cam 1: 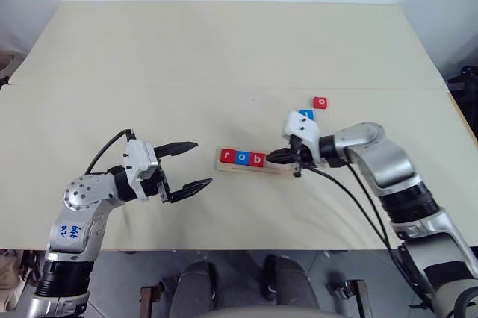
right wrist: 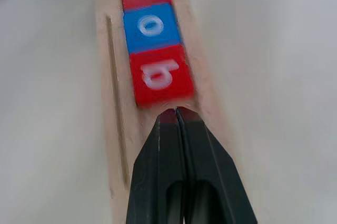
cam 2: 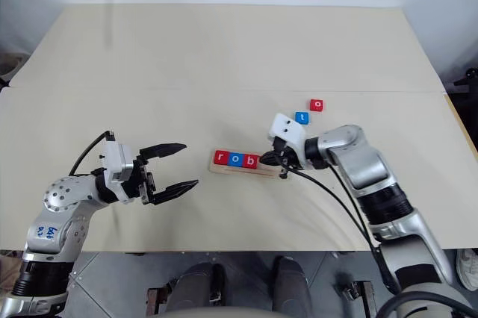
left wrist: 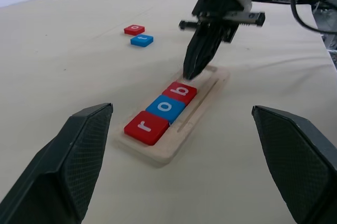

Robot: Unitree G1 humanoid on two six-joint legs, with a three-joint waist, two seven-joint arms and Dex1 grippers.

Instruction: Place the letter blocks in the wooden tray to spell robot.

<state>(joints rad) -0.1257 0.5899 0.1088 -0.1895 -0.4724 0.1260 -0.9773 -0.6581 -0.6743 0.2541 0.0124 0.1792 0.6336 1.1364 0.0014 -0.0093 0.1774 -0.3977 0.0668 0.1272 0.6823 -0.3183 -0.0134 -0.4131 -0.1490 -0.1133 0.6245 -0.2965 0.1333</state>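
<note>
Two head views look forward and down over the table (cam 1: 224, 49), nearly identical, slightly offset sideways. Left wrist view sits low, near the tabletop, facing across it toward the wooden tray (left wrist: 202, 111) and the right gripper (left wrist: 190, 71). Right wrist view is very close, looking down along the tray. All four share the tray.

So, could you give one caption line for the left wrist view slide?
Closed right fingers at the b block; r, o, b sit in the wooden tray.
</note>
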